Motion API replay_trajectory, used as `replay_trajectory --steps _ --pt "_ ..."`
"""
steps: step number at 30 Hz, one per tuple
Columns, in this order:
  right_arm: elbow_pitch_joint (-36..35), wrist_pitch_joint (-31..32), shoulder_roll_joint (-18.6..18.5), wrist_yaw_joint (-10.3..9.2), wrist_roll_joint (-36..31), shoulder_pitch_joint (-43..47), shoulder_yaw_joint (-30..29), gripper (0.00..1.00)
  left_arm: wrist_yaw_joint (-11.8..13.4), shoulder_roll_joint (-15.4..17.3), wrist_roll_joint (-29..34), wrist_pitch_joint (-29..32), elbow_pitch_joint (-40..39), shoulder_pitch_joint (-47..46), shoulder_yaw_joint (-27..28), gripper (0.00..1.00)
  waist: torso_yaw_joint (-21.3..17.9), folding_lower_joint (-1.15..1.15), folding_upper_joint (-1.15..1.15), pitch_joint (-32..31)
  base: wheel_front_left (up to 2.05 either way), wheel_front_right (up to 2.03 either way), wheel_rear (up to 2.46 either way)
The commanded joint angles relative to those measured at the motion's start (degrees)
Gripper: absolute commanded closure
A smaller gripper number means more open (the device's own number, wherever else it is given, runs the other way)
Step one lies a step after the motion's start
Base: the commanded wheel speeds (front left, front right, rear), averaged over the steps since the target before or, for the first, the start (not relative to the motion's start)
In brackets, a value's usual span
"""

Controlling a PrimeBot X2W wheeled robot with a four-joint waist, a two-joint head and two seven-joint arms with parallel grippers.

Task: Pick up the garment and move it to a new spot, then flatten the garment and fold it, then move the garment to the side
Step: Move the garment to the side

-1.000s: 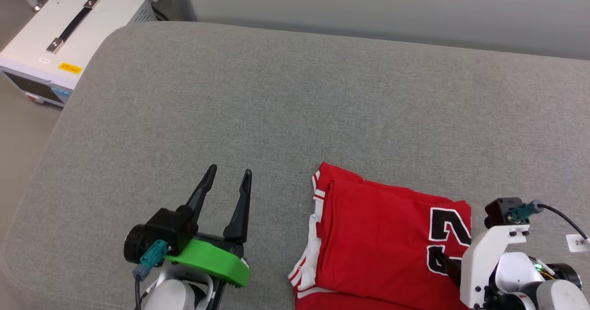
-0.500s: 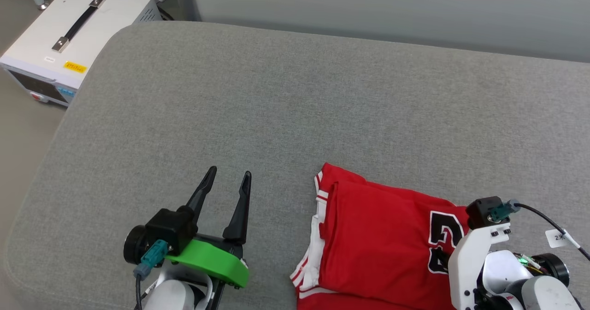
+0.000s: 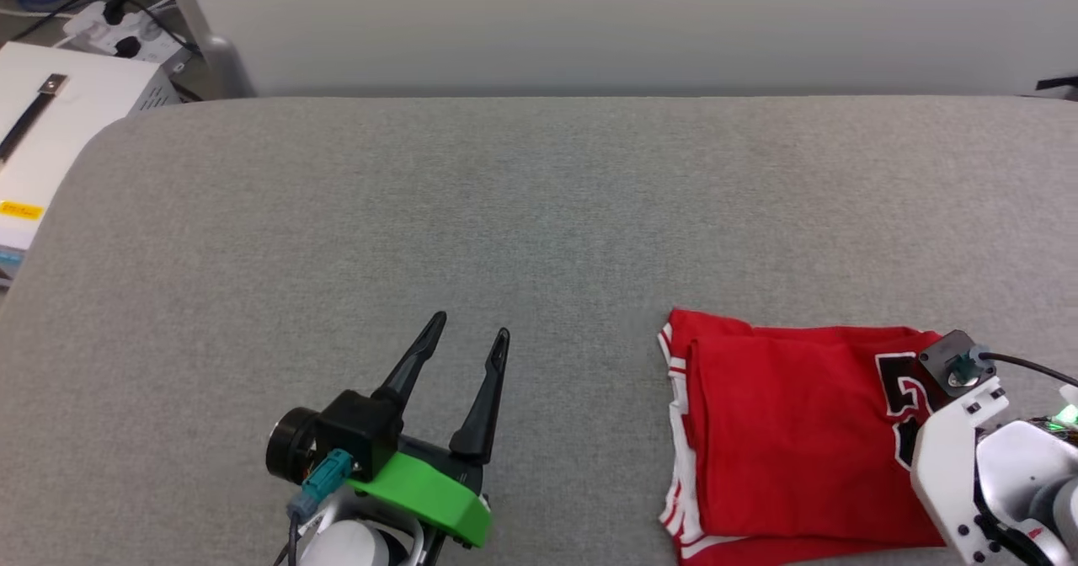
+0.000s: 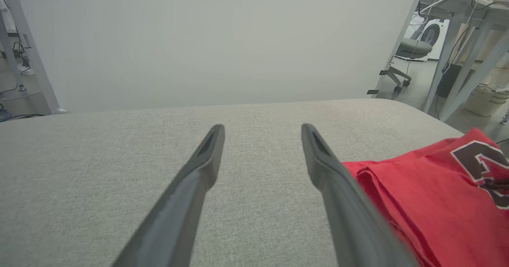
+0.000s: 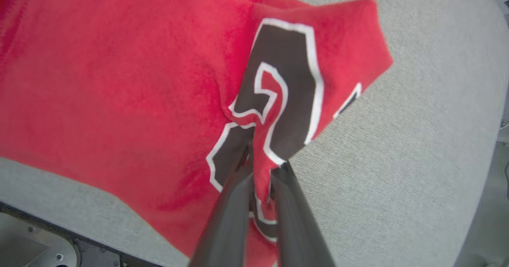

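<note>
Head overhead, wrists low; common garment

Grey fabric cushion, folded red garment lying toward its right

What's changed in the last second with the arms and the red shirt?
The right pincer closed on the shirt, pinching fabric at the black number. The head camera turned, which shifts the whole picture. The left pincer stays open over the grey cushion; the shirt stays folded.

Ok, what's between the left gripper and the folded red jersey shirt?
Only bare grey fabric surface between left gripper and red jersey shirt, in the head view.
</note>
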Motion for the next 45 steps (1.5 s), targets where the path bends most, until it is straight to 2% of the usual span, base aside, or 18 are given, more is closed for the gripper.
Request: replay_trajectory --steps 1,7,10,13,16,24,32,41,42,43,44,45 --pt "-0.57 0.04 -2.4 -0.04 0.63 -1.4 0.93 1.0 -0.17 -0.04 0.47 -0.33 -0.51 0.13 -0.31 0.0 -4.05 0.0 0.0 1.16 0.0 0.0 0.0" --pt "-0.2 -0.1 -11.59 -0.04 3.14 -3.98 2.02 1.0 -0.17 -0.03 1.04 -0.33 -2.0 -2.04 -1.78 0.0 -9.09 0.0 0.0 5.97 0.0 0.0 0.0" --pt "1.43 -1.52 -14.6 -0.04 3.92 -5.29 1.37 1.0 -0.17 0.58 1.15 -0.33 -2.89 -3.49 -2.87 0.0 -11.55 0.0 0.0 9.46 0.0 0.0 0.0" --pt "4.63 -5.41 -18.21 -0.04 3.91 -6.55 -0.6 1.0 -0.17 1.89 1.38 -0.33 -4.66 -6.06 -3.92 0.0 -13.61 0.0 0.0 13.81 0.0 0.0 0.0" --pt "8.78 -9.94 -20.0 -0.04 3.28 -8.32 -3.14 1.0 -0.17 3.15 1.72 -0.33 -6.37 -8.6 -4.54 0.0 -15.25 0.0 0.0 17.84 0.0 0.0 0.0" --pt "21.6 -20.74 -18.8 -0.04 -0.57 -14.39 -9.08 1.0 -0.17 6.4 1.44 1.2 -10.86 -13.59 -4.72 0.0 -17.61 0.0 0.0 25.74 0.0 0.0 0.0" --pt "36.65 -33.13 -15.71 -0.04 -4.18 -22.88 -15.62 1.0 -0.17 9.19 1.77 5.11 -17.46 -16.59 -4.56 0.0 -17.36 0.0 0.0 31.79 0.0 0.0 0.0" --pt "48.55 -41.79 -11.46 -0.04 -10.01 -30.83 -20.42 1.0 0.36 10.66 1.71 6.55 -20.16 -16.73 -3.87 0.0 -15.92 0.0 0.0 33.68 0.0 0.0 0.0" --pt "49.6 -42.38 -11.16 -0.04 -10.71 -31.38 -20.64 0.73 0.4 10.66 1.63 6.47 -20.11 -16.64 -3.93 0.0 -15.7 0.0 0.0 33.5 0.0 0.0 0.0" --pt "50.38 -42.79 -10.94 -0.04 -11.25 -31.78 -20.77 0.23 0.43 10.63 1.55 6.38 -20.0 -16.56 -3.99 0.0 -15.53 0.0 0.0 33.3 0.0 0.0 0.0" --pt "51.26 -43.29 -10.71 -0.04 -11.9 -32.2 -20.88 0.0 0.5 10.57 1.45 6.24 -19.82 -16.48 -4.03 0.0 -15.35 0.0 0.0 33.02 0.0 0.0 0.0" --pt "51.9 -43.66 -10.49 -0.04 -12.31 -32.53 -20.96 0.0 0.6 10.51 1.39 6.05 -19.64 -16.42 -4.02 0.0 -15.24 0.0 0.0 32.72 0.0 0.0 0.0"
